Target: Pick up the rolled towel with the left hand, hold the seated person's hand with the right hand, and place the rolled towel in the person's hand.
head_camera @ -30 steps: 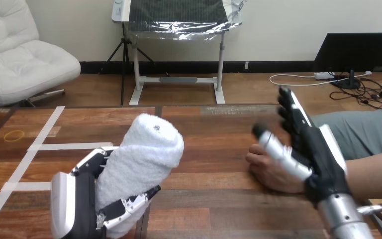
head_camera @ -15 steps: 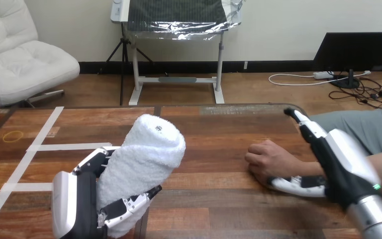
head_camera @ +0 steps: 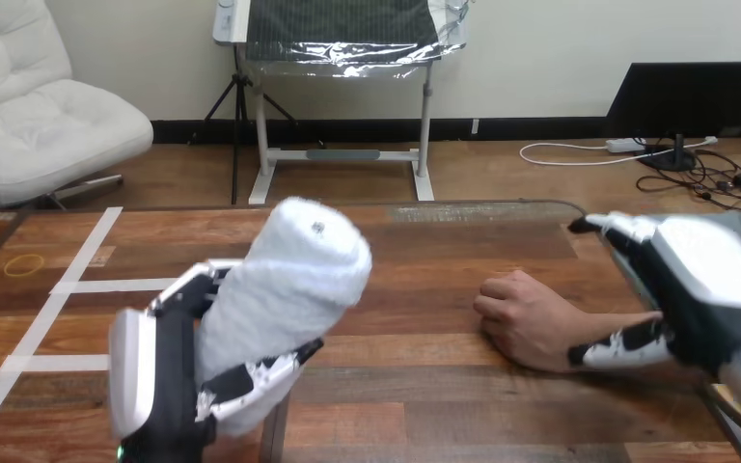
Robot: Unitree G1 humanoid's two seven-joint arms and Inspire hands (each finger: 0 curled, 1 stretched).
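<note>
Left hand (head_camera: 169, 376) grasps a rolled towel (head_camera: 289, 299), upright; right hand (head_camera: 704, 289), fingers straight and unclenched, straddles the person's wrist (head_camera: 619, 323).

Your worktop (head_camera: 425, 386) is dark reddish wood laid in long planks that run across the view. On its left part you have white tape stuck flat to the boards: one long strip (head_camera: 84, 251) slants from the far edge down toward the near left corner, and two shorter strips branch off it to the right, the upper cross strip (head_camera: 116, 285) and the lower cross strip (head_camera: 53, 363). A thin yellow ring (head_camera: 27, 262) lies just left of the long strip. A pale patch (head_camera: 444, 212) sits at the far edge. On the right, the person's hand (head_camera: 526, 323) rests on the wood, loosely curled, knuckles up.
</note>
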